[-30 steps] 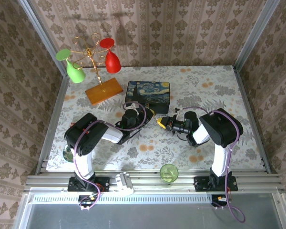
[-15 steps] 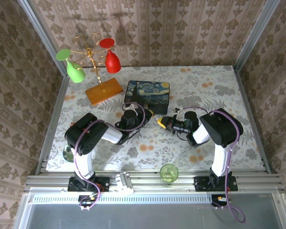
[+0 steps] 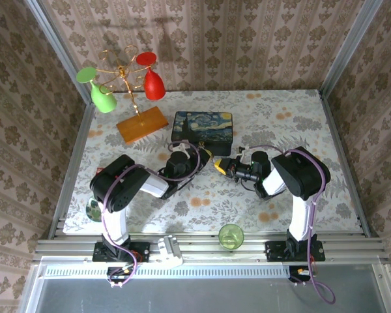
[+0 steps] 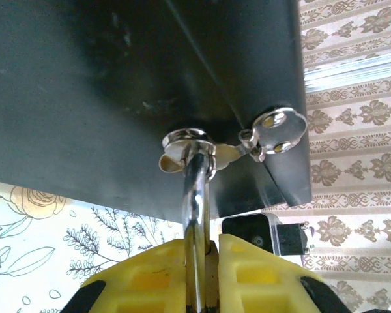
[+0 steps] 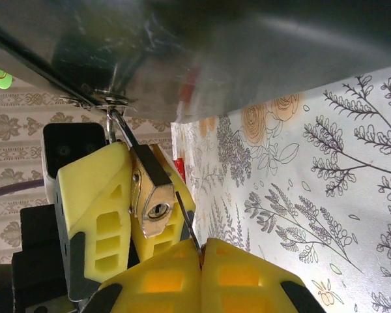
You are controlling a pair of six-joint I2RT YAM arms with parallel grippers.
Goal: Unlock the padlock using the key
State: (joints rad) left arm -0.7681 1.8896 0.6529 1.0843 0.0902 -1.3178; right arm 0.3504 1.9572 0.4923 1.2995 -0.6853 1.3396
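right gripper (image 5: 201, 248): yellow fingers pressed together on the thin pale metal key (image 5: 185, 220), with only a sliver of blade standing out past the tips. the key's long axis runs up and slightly left from the fingertips toward the small brass-gold padlock (image 5: 151, 189). the padlock hangs just up-left of the key, and the keyhole (image 5: 158, 210) in its end face is turned toward this wrist camera. the key tip lies just right of that face, beside the keyhole; by my judgement it is not in it. the coming move likely turns on a small shift left and on lining the blade up with the padlock's tilted long axis before pushing in. the right arm carries the key and the left is the nearer to the keyhole. left gripper (image 4: 205, 254): narrow, closed on the padlock body. the silver u-shaped shackle (image 4: 195, 189) rises out of it through the metal hasp (image 4: 186, 140) on the dark starry-night painted box (image 3: 202, 127), which sits on the floral tablecloth (image 5: 326, 163). hard to make out: the blade is edge-on, so its teeth cannot be read, nor whether the tip touches brass. from above the meeting point is too small to read.
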